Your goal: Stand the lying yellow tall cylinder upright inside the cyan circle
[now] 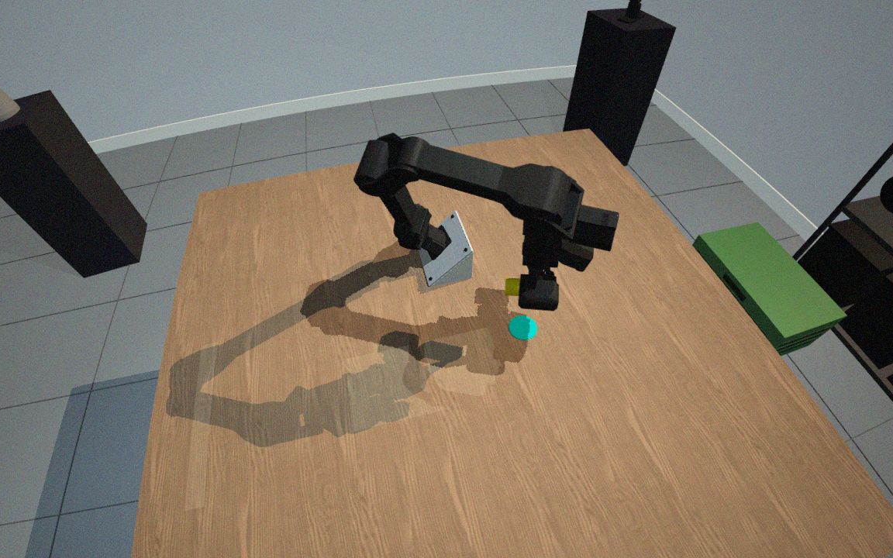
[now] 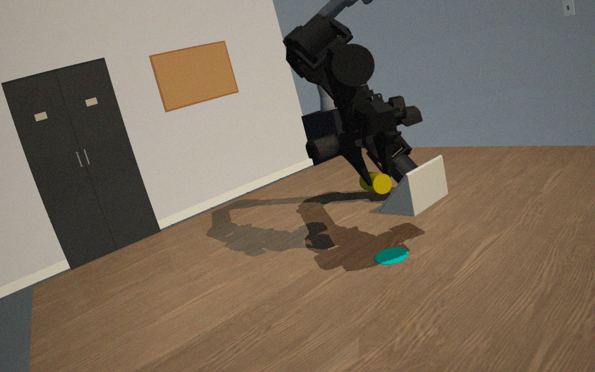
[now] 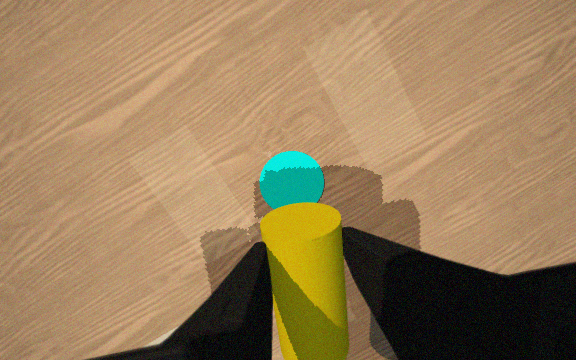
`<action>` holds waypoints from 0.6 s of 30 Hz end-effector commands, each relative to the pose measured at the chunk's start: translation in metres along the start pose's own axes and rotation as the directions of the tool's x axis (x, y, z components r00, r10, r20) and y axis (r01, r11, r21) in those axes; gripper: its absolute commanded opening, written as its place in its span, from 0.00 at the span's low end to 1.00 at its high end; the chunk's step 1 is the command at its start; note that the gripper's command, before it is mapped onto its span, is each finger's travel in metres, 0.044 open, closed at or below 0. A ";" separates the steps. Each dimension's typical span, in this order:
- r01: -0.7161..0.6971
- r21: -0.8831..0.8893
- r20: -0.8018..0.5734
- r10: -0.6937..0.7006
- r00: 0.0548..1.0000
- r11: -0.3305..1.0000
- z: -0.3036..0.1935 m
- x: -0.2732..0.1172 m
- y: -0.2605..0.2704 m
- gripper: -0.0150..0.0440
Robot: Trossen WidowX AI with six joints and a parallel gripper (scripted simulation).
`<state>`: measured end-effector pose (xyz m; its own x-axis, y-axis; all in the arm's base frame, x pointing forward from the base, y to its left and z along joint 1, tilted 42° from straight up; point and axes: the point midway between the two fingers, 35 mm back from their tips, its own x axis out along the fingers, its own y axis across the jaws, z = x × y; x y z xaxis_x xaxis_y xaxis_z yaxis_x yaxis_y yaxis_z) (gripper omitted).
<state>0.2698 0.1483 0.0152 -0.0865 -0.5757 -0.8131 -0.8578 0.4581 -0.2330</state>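
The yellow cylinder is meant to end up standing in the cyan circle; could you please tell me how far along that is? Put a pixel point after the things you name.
Done: the gripper (image 1: 520,287) (image 2: 379,179) (image 3: 303,244) is shut on the yellow cylinder (image 1: 512,286) (image 2: 381,183) (image 3: 308,280), lifted off the table.

In hand: it hangs near the cyan circle (image 1: 522,327) (image 2: 391,256) (image 3: 292,182), lying roughly level.

Left: standing it upright, setting it inside the circle, releasing and withdrawing.
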 end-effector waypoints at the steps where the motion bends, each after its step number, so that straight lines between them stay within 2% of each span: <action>1: -0.019 0.000 0.025 0.019 0.999 1.000 -0.001 0.001 0.001 0.43; 18: -0.090 0.009 0.131 0.088 0.987 0.996 -0.001 0.009 0.002 0.43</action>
<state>0.2684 0.1439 0.0080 -0.0938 -0.4612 -0.8823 -0.8422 0.5093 -0.1767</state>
